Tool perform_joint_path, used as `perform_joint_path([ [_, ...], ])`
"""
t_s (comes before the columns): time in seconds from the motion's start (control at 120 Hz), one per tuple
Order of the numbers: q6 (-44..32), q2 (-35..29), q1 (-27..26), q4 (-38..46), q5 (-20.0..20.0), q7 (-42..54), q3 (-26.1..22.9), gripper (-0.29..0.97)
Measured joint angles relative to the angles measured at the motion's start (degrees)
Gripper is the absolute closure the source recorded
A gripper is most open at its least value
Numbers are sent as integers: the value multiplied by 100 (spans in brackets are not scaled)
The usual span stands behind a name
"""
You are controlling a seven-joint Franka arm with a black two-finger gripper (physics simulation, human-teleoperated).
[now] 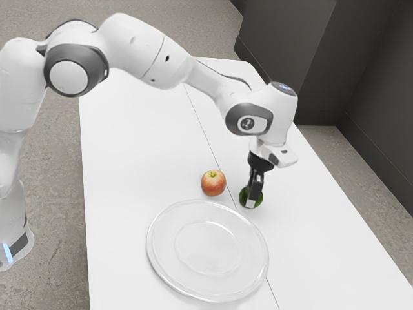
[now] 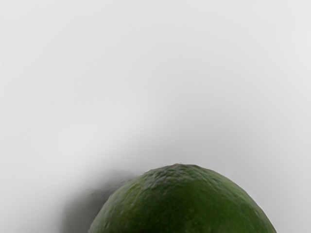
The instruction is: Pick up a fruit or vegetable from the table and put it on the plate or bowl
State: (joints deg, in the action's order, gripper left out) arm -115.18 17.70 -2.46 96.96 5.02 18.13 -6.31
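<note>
1. Exterior view: the gripper [image 1: 255, 194] stands low over the green fruit [image 1: 244, 197], which rests mid-surface on the table [image 1: 129, 161], just beside the apple [image 1: 213, 183] and near the plate [image 1: 150, 248] at the table's near edge. Whether the claw is open or clamped cannot be told
2. Exterior view: no fruit lies on the plate. Judged status: approach made; lift and transfer outstanding
3. Wrist view: the green fruit [image 2: 182, 204] sits directly under the hand, casting shadow on the table [image 2: 146, 73]

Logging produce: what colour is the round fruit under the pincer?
The round fruit is dark green, clearest in the wrist view.
</note>
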Motion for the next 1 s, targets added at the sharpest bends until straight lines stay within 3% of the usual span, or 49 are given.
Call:
perform_joint_path([
  [0.367, -169, 155, 0, -27, 59, 11, -2, 1],
  [0.575, -195, 165, 0, -58, 82, 39, -2, 32],
  [1.0, 29, -227, -124, -359, 47, 69, -122, 34],
])
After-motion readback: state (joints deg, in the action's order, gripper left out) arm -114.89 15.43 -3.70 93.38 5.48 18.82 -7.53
